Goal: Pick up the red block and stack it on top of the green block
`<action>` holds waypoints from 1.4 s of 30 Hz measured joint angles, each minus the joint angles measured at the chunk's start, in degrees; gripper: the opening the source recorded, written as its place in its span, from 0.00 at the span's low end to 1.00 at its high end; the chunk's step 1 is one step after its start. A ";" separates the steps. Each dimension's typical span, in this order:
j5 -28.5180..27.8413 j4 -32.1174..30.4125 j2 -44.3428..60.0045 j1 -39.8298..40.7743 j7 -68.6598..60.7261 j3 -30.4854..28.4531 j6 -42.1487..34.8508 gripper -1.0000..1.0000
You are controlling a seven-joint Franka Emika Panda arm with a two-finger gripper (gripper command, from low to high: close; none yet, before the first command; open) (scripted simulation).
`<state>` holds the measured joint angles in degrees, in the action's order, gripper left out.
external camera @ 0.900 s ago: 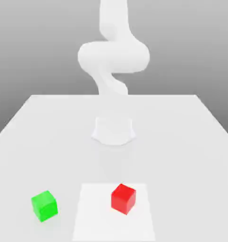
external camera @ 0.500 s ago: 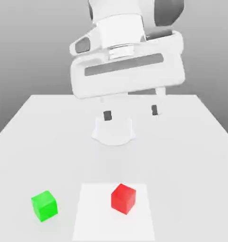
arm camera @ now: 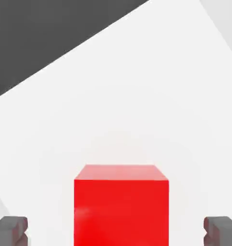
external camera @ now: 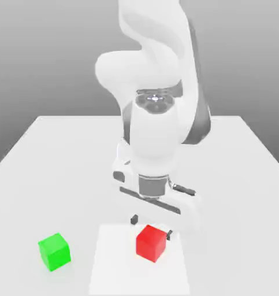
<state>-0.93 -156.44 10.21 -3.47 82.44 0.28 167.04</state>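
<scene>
White tabletop (external camera: 234, 173) under a grey backdrop was what we saw. Our gripper (external camera: 151, 226) hung just above the red block (external camera: 151, 243), its jaws spread wide, one fingertip (external camera: 133, 219) on each side and neither touching. From the hand view we made out the block (arm camera: 121, 206) centred between the dark fingertips (arm camera: 11, 229), a plain matte cube. From the exterior view we also saw the green block (external camera: 54, 251), well apart toward that view's left, beside a paler square patch (external camera: 115, 272) under the red one.

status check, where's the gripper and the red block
Gripper open, fingers either side of red block, not gripping. Green block apart, toward exterior view's left, top bare. Nothing between them.
</scene>
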 joint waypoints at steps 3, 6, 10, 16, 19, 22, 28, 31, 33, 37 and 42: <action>0.12 0.41 4.19 0.05 0.04 0.07 3.50 0.00; 0.09 0.41 4.19 0.05 0.07 0.07 3.54 0.00; -0.03 0.44 4.42 0.12 0.17 0.11 3.78 0.00; -0.01 -0.44 -3.12 0.26 0.01 0.29 -2.57 0.00; 0.52 -1.15 -6.98 0.32 -0.27 0.48 -5.94 0.00; 0.83 -0.76 -8.64 2.26 -4.47 -0.52 -8.18 0.00; 1.14 1.97 -8.73 8.91 -19.34 -2.58 -11.04 0.00; 1.22 3.40 -8.65 12.18 -26.97 -3.66 -12.41 0.00; 1.28 4.35 -8.60 14.38 -32.05 -4.37 -13.32 0.00; 1.33 6.26 -8.49 18.80 -42.20 -5.75 -15.14 0.00; 2.22 8.12 -5.63 22.38 -51.77 -6.41 -14.12 0.00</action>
<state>1.29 -148.32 4.59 18.91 30.67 -6.13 152.92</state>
